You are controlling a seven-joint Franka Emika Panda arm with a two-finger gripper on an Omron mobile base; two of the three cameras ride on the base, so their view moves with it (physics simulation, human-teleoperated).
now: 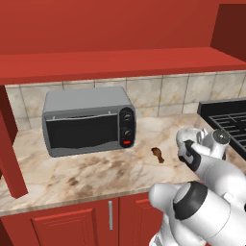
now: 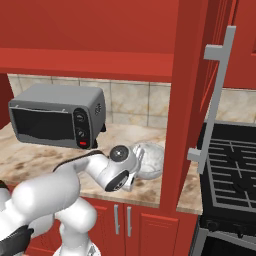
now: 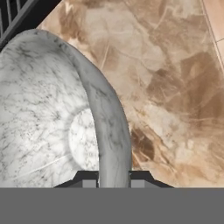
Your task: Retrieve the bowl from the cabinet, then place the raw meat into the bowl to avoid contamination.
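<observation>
The tool (image 3: 113,181) is clamped on the rim of the gray bowl (image 3: 48,118), at frame centre just above the surface (image 1: 72,168). The raw meat (image 1: 158,154) lies mid-frame, not yet bowled.

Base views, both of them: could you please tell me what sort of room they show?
A home kitchen, rendered. A gray toaster oven stands on a marble-look counter before a tiled backsplash, with a black stove beside it and red cabinets above.

Between the fingertips (image 3: 89,183) we see the rim of a round gray bowl (image 3: 43,113) of mottled, matt stone. Beyond it lies a smooth, beige veined-marble counter (image 3: 175,87).
</observation>
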